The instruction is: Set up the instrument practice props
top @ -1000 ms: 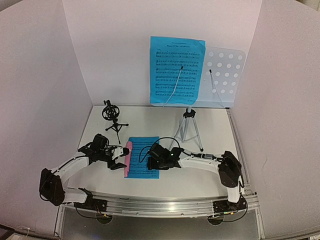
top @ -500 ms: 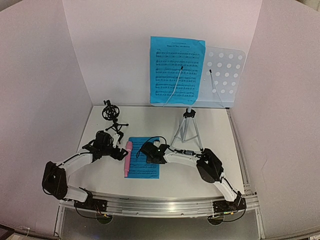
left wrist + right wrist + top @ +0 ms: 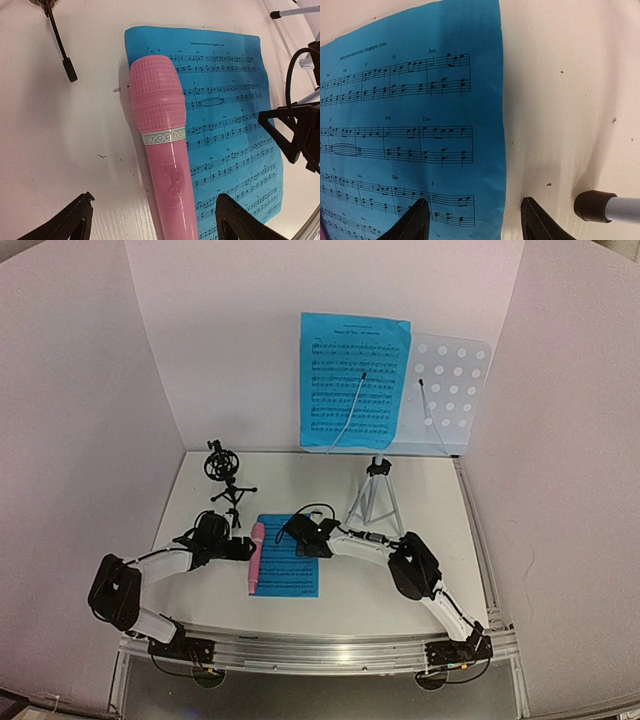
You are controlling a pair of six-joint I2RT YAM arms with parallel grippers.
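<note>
The pale blue perforated music stand rises at the back on its silver tripod, with one blue music sheet on its left half. A second blue sheet lies flat on the table. The pink microphone lies along its left edge. My left gripper is open, one finger on each side of the microphone's handle. My right gripper is open low over the sheet's right edge. The black tripod mic holder stands behind the left gripper.
White walls close in the table on three sides. A rubber-tipped foot of the silver tripod rests just right of my right gripper's fingers. One leg of the mic holder reaches toward the microphone's head. The metal rail runs along the near edge.
My right arm has stretched left and forward, bringing its gripper to the table sheet's far right part. My left gripper has shifted slightly forward along the microphone.
</note>
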